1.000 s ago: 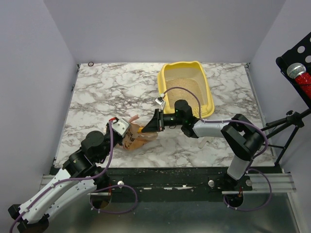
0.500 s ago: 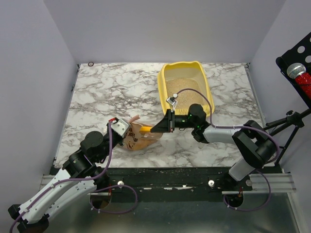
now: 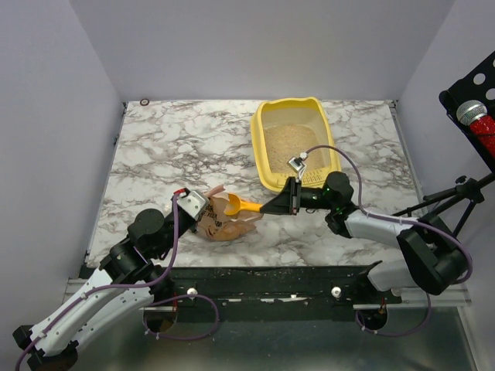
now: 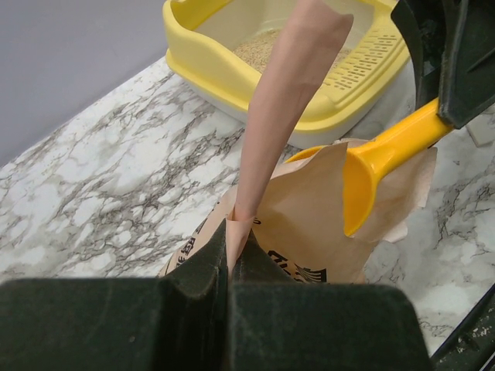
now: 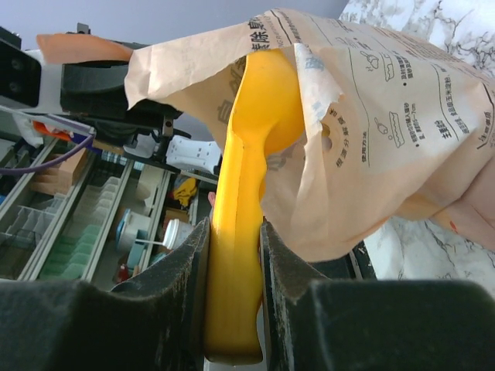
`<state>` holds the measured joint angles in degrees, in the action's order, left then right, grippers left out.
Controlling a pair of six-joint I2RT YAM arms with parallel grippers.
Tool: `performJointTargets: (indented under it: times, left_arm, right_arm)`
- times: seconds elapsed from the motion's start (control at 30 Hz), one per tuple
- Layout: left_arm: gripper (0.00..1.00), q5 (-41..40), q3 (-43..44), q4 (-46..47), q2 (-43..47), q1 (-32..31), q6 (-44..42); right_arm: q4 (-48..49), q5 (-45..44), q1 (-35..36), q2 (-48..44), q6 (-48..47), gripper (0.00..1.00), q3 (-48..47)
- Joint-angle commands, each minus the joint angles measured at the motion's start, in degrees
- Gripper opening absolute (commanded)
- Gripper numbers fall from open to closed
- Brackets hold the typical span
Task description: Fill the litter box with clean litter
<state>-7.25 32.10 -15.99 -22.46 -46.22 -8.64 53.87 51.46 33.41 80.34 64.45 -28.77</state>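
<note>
The yellow litter box (image 3: pixel 335 157) stands at the back right of the table with beige clean litter (image 3: pixel 290 141) in it; it also shows in the left wrist view (image 4: pixel 203 52). My left gripper (image 3: pixel 203 202) is shut on a flap of the pinkish-tan bag (image 4: pixel 298 224), holding its mouth up. My right gripper (image 3: pixel 272 206) is shut on the handle of the yellow scoop (image 3: pixel 240 205), whose bowl sits at the bag's mouth (image 5: pixel 267 100). The bag stands on the table (image 3: pixel 226 222).
The marble table (image 3: pixel 178 147) has walls on the left, back and right. A small dark ring (image 3: pixel 145 101) lies at the back left corner. Loose grains lie along the front edge. A microphone stand (image 3: pixel 473 116) is outside on the right.
My right gripper has drawn back to the right with the scoop, so more of the scoop shows outside the bag. The left gripper and bag have stayed in place.
</note>
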Motion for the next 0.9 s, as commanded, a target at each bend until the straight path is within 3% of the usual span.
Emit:
performJointTargets:
  times: [0.0, 0.57, 0.87]
  left_arm:
    - [0.00, 2.06, 0.33, 6.23, 0.84, -0.19, -0.14]
    - [0.00, 2.41, -0.10, 6.85, 1.45, -0.19, -0.58]
    - [0.00, -1.72, -0.45, 7.64, 2.94, -0.19, -0.76]
  right_arm:
    - [-0.86, 1.27, -2.12, -6.14, -1.78, 0.00, 2.31]
    - [-13.26, -0.66, -6.34, -20.82, 3.84, 0.00, 9.35]
    - [-23.89, -2.33, -7.83, -28.12, 4.19, 0.00, 10.58]
